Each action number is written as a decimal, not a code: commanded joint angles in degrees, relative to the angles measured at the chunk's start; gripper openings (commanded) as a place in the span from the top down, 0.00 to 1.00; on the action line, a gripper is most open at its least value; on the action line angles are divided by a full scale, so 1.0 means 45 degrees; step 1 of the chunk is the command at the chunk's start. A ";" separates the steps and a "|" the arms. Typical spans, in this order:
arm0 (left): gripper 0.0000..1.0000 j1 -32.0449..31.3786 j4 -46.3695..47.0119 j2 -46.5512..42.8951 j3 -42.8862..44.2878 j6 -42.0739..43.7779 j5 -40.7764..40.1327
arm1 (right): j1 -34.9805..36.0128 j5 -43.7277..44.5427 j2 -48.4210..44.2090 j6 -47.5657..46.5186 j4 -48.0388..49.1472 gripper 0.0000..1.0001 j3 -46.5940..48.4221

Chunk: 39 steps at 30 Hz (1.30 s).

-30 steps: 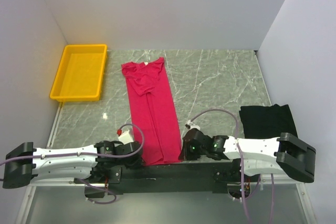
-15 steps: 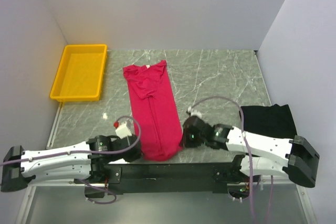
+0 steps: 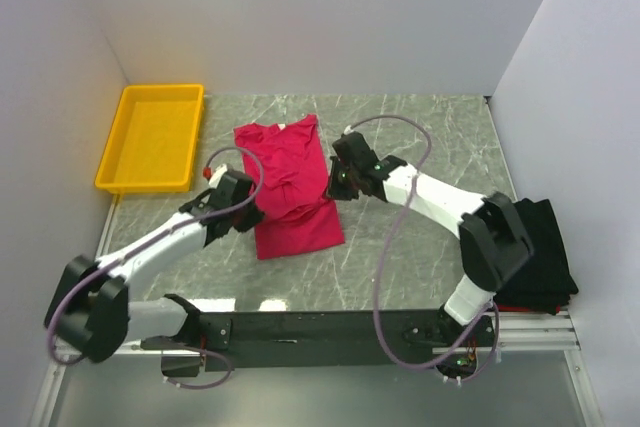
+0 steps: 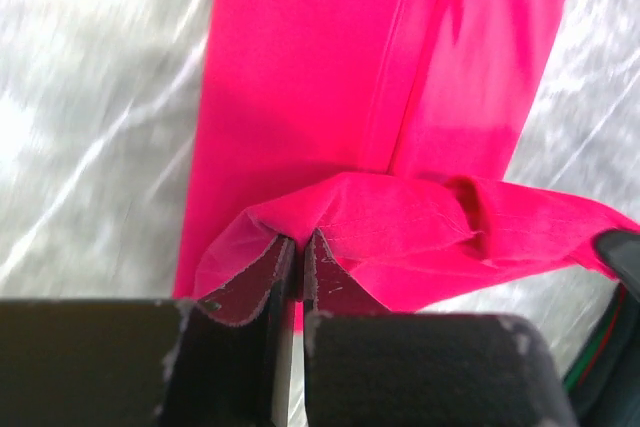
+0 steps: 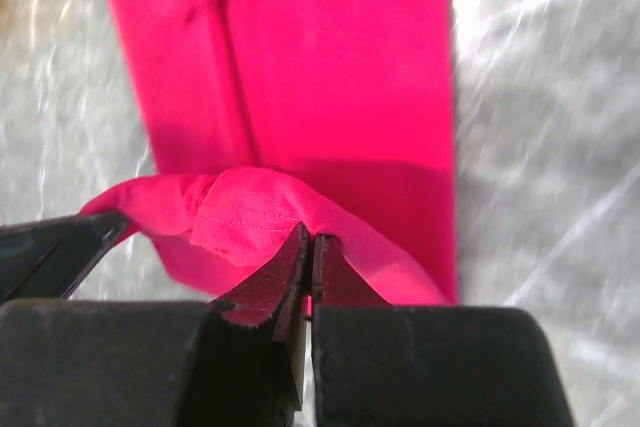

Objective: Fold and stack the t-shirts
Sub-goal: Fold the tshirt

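The crimson-pink t-shirt (image 3: 290, 182) lies lengthwise in the middle of the table, its collar at the far end. Its near hem is lifted and doubled back over the body. My left gripper (image 3: 251, 214) is shut on the hem's left corner, a pinch of cloth between its jaws (image 4: 298, 239). My right gripper (image 3: 335, 183) is shut on the right corner (image 5: 308, 235). The hem sags between the two, above the flat part of the shirt (image 4: 300, 87) (image 5: 330, 57). The black t-shirt (image 3: 545, 247) lies at the near right edge, partly under my right arm.
A yellow plastic tray (image 3: 150, 137) stands at the far left corner. White walls close the table on three sides. Grey marbled tabletop (image 3: 420, 147) shows right of the pink shirt and in front of it.
Both grippers have moved from the near edge out toward the middle, carrying the pink shirt's hem over its body. The visible shirt is now about three quarters as long.
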 commanded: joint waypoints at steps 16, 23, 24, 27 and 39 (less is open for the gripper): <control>0.99 0.2275 0.2233 0.4154 0.2446 0.0886 0.1456 | -0.1856 -0.2044 0.4597 -0.1087 0.0068 1.00 0.4636; 0.99 0.2626 0.2155 0.3783 0.2172 0.0963 0.1436 | -0.1837 -0.1968 0.4969 -0.1204 -0.0048 1.00 0.4909; 0.99 0.2723 0.2135 0.3783 0.2191 0.1003 0.1455 | -0.1875 -0.1968 0.4970 -0.1223 -0.0048 1.00 0.4968; 0.99 0.2880 0.2134 0.3744 0.2191 0.1042 0.1475 | -0.1875 -0.1949 0.5028 -0.1263 -0.0048 1.00 0.5046; 0.99 0.3213 0.1764 0.4251 0.3089 0.1374 0.1690 | -0.2208 -0.2163 0.5399 -0.1262 0.0010 1.00 0.5397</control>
